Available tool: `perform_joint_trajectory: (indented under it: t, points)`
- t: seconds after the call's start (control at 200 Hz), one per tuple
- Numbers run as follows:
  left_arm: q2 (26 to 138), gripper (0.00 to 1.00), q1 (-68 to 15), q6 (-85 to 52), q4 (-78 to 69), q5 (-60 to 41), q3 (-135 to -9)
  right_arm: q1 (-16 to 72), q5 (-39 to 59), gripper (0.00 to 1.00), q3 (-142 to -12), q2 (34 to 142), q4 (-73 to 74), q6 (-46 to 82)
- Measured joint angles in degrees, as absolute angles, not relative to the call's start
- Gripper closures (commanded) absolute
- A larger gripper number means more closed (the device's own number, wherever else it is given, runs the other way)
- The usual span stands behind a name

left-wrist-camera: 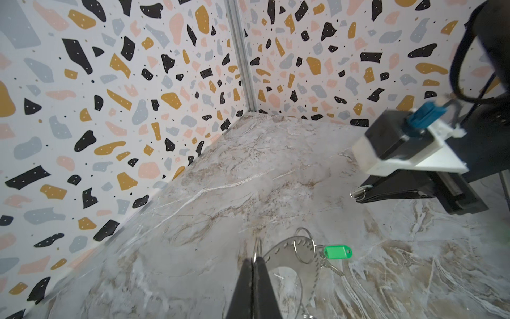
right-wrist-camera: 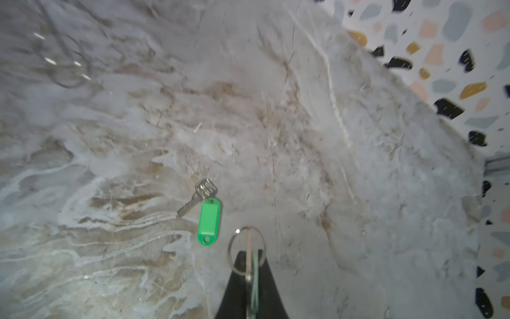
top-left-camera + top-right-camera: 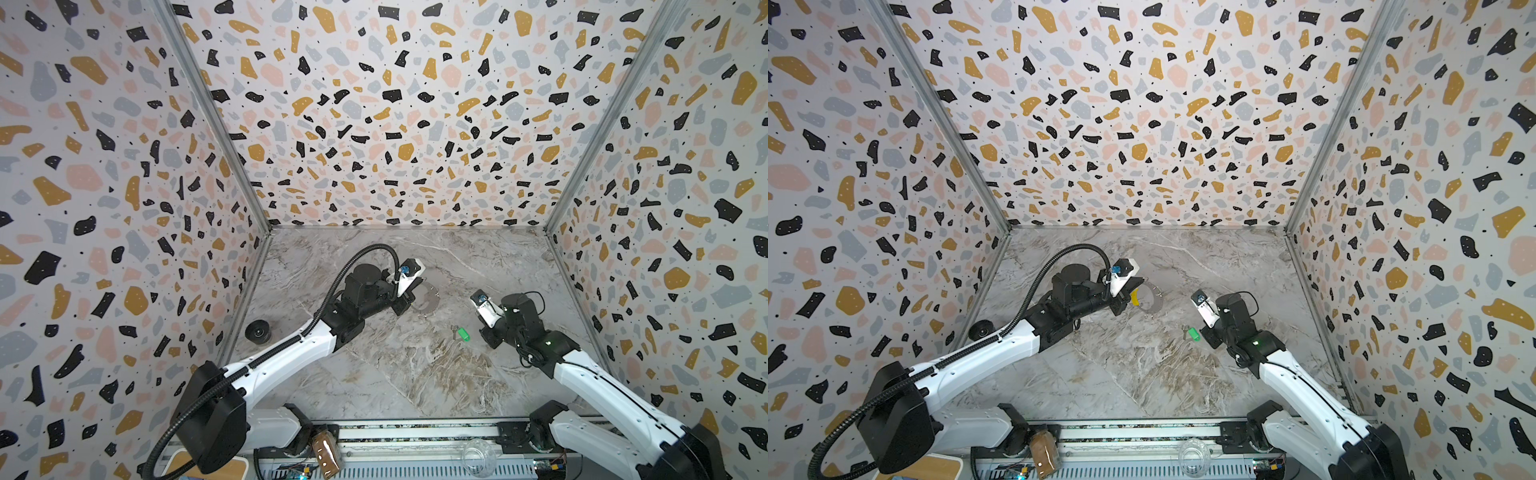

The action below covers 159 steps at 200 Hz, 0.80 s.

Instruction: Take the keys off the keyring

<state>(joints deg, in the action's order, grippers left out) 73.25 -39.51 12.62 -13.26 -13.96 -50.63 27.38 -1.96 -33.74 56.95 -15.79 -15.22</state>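
Placement is what counts: my right gripper (image 2: 248, 263) is pinched shut on a small split ring (image 2: 229, 248), likely the pale-tagged key's, well apart from the keyring (image 1: 287, 250) clamped in my left gripper (image 1: 254, 262). I'd lower it beside the green-tagged key (image 2: 209, 221) on the table (image 2: 303, 165) before letting go
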Motion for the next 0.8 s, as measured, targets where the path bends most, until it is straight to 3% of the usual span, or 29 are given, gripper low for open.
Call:
perform_joint_trajectory:
  t: [0.496, 0.796]
  points:
    - [70.04, 1.0, -38.89, 12.12, -13.08, -11.16, -45.34, 21.8, -4.12, 1.0, -29.61, 70.46, -9.17, -14.94]
    - [69.93, 1.0, -38.89, 10.83, -13.32, -10.7, -44.77, 21.74, -4.99, 0.95, -31.4, 78.26, -6.96, -17.23]
